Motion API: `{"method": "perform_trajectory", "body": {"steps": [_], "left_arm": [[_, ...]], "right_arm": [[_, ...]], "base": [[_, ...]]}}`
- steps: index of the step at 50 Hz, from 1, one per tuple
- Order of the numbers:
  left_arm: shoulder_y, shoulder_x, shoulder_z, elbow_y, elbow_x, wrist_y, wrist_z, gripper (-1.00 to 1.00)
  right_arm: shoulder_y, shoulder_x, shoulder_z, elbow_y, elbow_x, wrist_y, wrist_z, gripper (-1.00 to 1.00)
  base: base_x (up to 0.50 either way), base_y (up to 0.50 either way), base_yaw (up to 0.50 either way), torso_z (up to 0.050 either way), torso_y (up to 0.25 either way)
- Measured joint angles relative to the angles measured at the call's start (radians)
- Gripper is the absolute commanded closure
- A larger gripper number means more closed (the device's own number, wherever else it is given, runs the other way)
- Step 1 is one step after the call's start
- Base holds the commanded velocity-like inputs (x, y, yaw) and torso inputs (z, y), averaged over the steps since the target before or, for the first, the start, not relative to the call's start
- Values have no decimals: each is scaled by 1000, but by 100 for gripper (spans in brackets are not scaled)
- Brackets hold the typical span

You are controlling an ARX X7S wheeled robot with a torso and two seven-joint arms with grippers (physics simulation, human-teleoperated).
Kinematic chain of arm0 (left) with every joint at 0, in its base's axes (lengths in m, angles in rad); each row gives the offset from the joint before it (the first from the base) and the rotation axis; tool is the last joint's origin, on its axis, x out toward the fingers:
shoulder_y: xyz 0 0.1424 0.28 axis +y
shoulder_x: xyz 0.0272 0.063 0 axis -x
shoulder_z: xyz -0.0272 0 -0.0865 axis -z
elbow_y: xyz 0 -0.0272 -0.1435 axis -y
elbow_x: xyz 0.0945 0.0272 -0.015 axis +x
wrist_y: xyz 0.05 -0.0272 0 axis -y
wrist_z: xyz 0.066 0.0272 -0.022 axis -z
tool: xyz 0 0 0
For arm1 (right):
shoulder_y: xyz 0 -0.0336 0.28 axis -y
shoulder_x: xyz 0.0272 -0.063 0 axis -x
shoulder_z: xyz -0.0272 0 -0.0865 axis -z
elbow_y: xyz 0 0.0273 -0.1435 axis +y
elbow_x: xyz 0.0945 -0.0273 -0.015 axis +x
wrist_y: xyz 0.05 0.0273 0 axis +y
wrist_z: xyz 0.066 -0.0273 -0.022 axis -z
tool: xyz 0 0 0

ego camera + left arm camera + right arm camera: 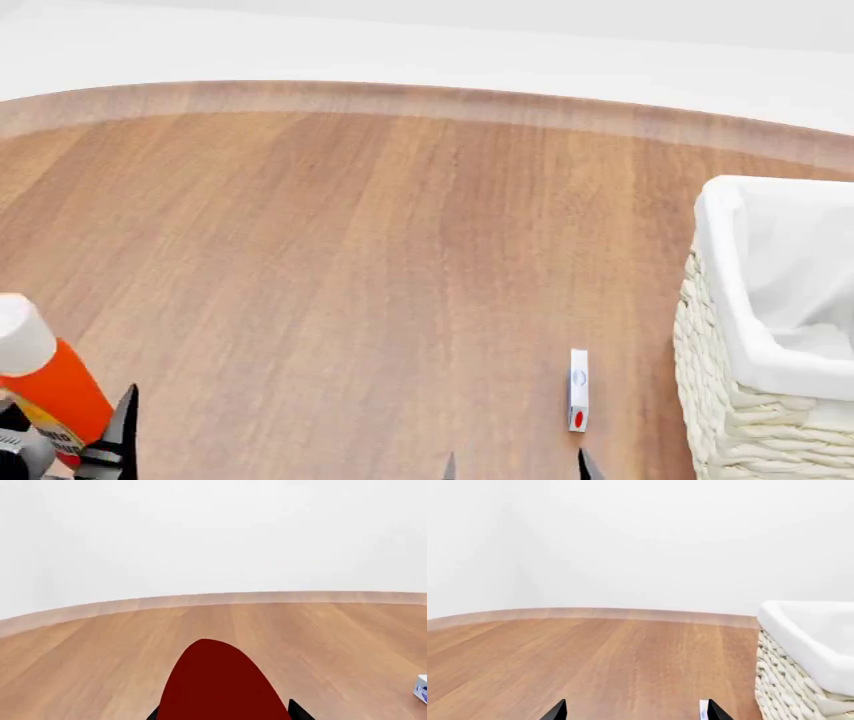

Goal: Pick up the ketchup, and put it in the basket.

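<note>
The ketchup point(60, 392), an orange-red bottle with a white cap, stands upright at the head view's bottom left, held in my left gripper point(74, 445). In the left wrist view its dark red body point(217, 680) fills the gap between the black fingertips point(298, 711) of that gripper point(223, 715). The basket point(747, 340), cream wicker with a white liner, stands at the right and shows in the right wrist view point(800, 675). My right gripper point(518, 468) is open and empty, low at the front, left of the basket; its tips stand wide apart in its wrist view point(637, 712).
A small white box with blue and red marks point(578, 390) lies on the wooden table point(347, 260) just left of the basket, near my right gripper; it also shows in the left wrist view point(420, 687). The table's curved far edge meets a white wall.
</note>
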Motion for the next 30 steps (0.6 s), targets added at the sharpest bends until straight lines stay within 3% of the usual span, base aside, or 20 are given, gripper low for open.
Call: {"method": "perform_trajectory", "body": {"steps": [13, 23, 30], "left_arm": [[-203, -12, 184, 121, 3, -301, 50, 100], [-350, -18, 314, 69, 7, -384, 91, 100], [-465, -20, 384, -42, 8, -364, 119, 100]], "right_arm": [[-3, 9, 3, -6, 3, -5, 5, -100], [-4, 16, 5, -6, 6, -10, 6, -100], [-3, 19, 4, -4, 7, -13, 6, -100]], "base": [[0, 0, 0, 0, 1], [0, 0, 0, 0, 0], [0, 0, 0, 0, 0]]}}
